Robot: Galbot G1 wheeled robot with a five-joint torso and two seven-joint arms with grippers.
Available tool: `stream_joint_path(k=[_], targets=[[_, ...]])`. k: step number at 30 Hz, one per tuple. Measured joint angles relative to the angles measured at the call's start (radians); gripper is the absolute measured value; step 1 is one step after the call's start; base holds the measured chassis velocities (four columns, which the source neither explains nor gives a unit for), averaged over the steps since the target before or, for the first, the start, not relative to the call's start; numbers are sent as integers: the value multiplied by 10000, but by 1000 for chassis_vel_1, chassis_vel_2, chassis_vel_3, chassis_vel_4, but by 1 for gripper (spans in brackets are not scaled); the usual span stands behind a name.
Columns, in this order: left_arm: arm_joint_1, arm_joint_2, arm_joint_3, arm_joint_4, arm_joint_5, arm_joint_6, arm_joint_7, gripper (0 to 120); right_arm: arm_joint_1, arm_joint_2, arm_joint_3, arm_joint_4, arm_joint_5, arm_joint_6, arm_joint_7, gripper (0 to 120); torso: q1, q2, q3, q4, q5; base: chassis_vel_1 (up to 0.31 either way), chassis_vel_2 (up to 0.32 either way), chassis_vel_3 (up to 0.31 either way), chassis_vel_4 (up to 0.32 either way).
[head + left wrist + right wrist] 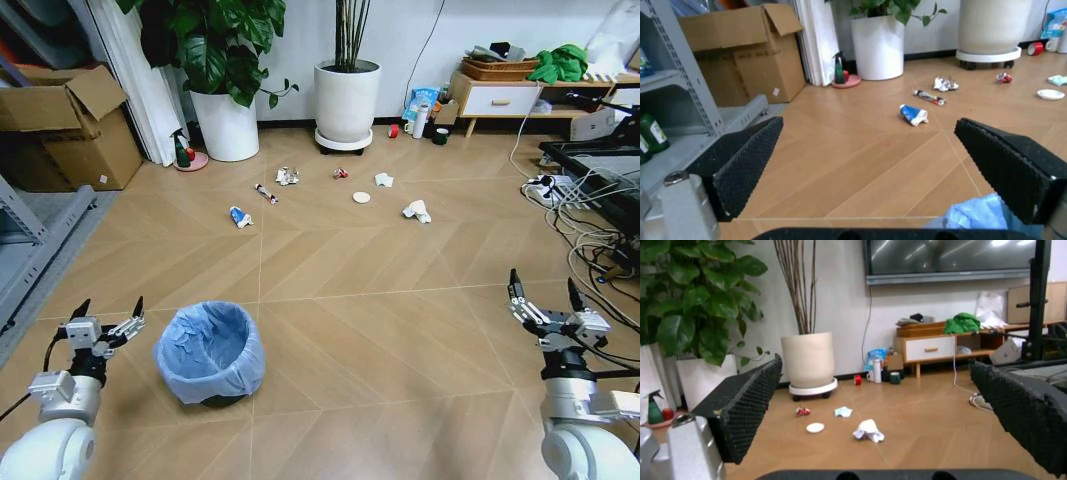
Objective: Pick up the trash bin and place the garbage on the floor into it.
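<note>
The trash bin (210, 352), dark with a light-blue bag over its rim, stands on the floor (400, 330) in the near left; its bag edge (973, 216) also peeks into the left wrist view. My left gripper (108, 320) hangs open just left of it, holding nothing. My right gripper (543, 293) is open at the near right, far from everything. The garbage lies farther off: a blue-white packet (240, 216), a stick wrapper (265, 193), a silvery wad (287, 176), a red-silver piece (341, 173), a white lid (361, 197) and crumpled tissues (417, 211).
Two white plant pots (346, 100) stand against the back wall, with a green spray bottle (182, 150) beside the left one. Cardboard boxes (65, 125) and a metal shelf (680, 100) are on the left. Cables and a power strip (545, 187) run along the right.
</note>
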Motion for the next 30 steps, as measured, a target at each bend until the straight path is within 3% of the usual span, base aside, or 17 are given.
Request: stream_joint_path(k=[13,20,25,30], targets=[[-238,84,302,96,81,211,9,100,-267,171,118,276,-87,41,-48,100,0,0,0,-2,0,0,0,0,0],[-581,488,1228,670,-179,1995,-954,100,-168,-150,63,81,66,13,-41,100,0,0,0,-2,-3,0,0,0,0],[-994,650,1964,1426,-822,2605,-1006,100,-110,-506,-287,-53,148,-174,73,100,0,0,0,-4,-2,0,0,0,0],[-972,716,2083,1653,-805,2909,-889,100,-176,-574,-354,-70,143,-210,98,100,0,0,0,-2,-1,0,0,0,0]])
